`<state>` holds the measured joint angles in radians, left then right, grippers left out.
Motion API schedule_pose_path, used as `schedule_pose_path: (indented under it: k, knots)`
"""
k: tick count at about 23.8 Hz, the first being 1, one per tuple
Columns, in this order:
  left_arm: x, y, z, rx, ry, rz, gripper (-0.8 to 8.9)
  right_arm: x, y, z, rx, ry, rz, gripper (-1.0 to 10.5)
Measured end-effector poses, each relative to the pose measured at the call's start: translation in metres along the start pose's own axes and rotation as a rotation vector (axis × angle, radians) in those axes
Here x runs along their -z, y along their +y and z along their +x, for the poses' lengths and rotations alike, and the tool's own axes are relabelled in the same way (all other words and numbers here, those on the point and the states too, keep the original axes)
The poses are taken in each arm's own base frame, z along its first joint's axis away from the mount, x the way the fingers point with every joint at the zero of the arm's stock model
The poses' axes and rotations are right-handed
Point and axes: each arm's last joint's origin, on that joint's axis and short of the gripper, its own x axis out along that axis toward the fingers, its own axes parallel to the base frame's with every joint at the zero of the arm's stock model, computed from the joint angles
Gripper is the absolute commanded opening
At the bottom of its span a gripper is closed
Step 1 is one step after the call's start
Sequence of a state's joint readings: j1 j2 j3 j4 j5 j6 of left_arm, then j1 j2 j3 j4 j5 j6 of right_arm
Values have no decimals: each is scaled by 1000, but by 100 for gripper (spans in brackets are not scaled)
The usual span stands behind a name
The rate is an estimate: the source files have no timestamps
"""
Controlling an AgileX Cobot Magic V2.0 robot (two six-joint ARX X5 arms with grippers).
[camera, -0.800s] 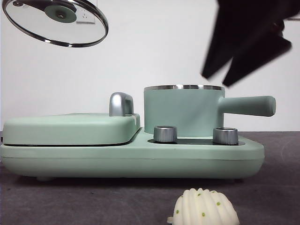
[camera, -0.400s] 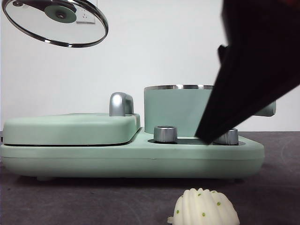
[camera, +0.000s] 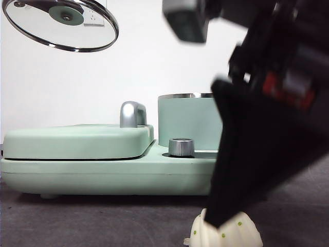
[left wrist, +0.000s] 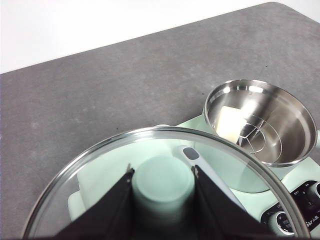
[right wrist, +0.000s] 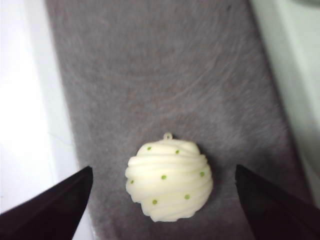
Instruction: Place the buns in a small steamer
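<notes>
A ribbed cream bun with green specks (right wrist: 169,180) lies on the grey table, with my right gripper (right wrist: 164,169) open and one jaw on either side of it, apart from it. In the front view the right arm (camera: 267,144) comes down dark and large in front of this bun (camera: 247,234), its tip at the bun's top. The small steamer (left wrist: 260,120) stands uncovered, and a smooth cream bun (left wrist: 229,122) lies inside on its rack. My left gripper (left wrist: 162,172) is shut on the green knob of the glass lid (camera: 61,23), held high to the left.
The steamer (camera: 187,121) stands on a mint-green appliance base with a flat griddle cover (camera: 77,141), a steel handle (camera: 132,113) and a steel dial (camera: 181,146). The table's white edge (right wrist: 30,100) runs close beside the ribbed bun.
The right arm has dropped from high at the right, past the steamer's handle, down to the ribbed bun. The lid has stayed where it was.
</notes>
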<state>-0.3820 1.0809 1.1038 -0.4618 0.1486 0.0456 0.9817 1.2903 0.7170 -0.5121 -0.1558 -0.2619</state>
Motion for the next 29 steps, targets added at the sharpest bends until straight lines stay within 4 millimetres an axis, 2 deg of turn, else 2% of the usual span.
schedule_pose_path:
  k: [4,10,13,18,20,22,27,29]
  knots:
    - [0,0,0,-1,0,3,10,2,-2,16,-17,65,10,425]
    - [0,0,0,0,0,6,10,5,-5,32,-4,128,17,312]
    - [0,0,0,-1,0,6,10,5,-5,34,14,137,17,263]
    - [0,0,0,0,0,6,10,5,-5,31,23,132,41,253]
    - [0,0,0,0,0,6,10,6,-3,21,24,137,87,253]
    - [0,0,0,0,0,6,10,2,-1,0,34,111,149,253]
    - [0,0,0,0,0,6,10,-13,-4,-74,73,57,410,253]
    - [0,0,0,0,0,6,10,-18,-7,-92,84,61,474,253]
